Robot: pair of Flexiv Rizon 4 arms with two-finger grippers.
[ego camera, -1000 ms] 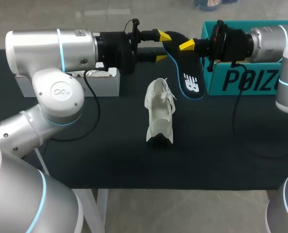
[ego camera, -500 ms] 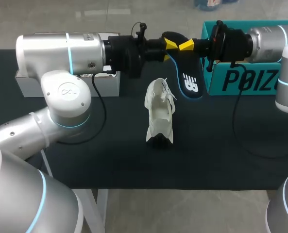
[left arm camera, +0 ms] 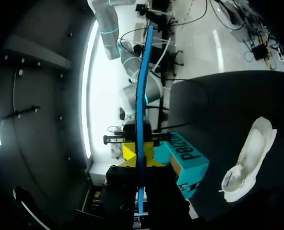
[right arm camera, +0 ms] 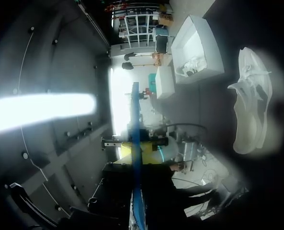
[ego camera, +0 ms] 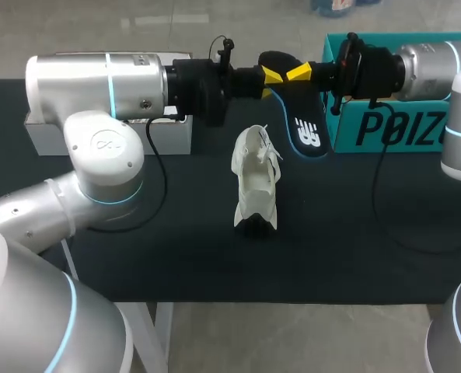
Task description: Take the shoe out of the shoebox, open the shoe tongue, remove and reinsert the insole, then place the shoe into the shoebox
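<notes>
Overhead, the left gripper (ego camera: 270, 75) and right gripper (ego camera: 298, 73) both pinch the insole (ego camera: 302, 128) from opposite sides, held above the table; each wrist view shows only its thin blue edge between clamped fingers; the shoe (ego camera: 255, 183) rests on the table, apart from the shoebox (ego camera: 401, 128).

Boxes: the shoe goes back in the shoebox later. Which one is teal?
The box on the right is teal; the box on the left is white.

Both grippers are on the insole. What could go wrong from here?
1. The left gripper and right gripper pinch the insole at one end, tips nearly touching: they could clash or pull against each other.
2. Its free end hangs unsupported near the shoe; a slip could drop it there.
</notes>
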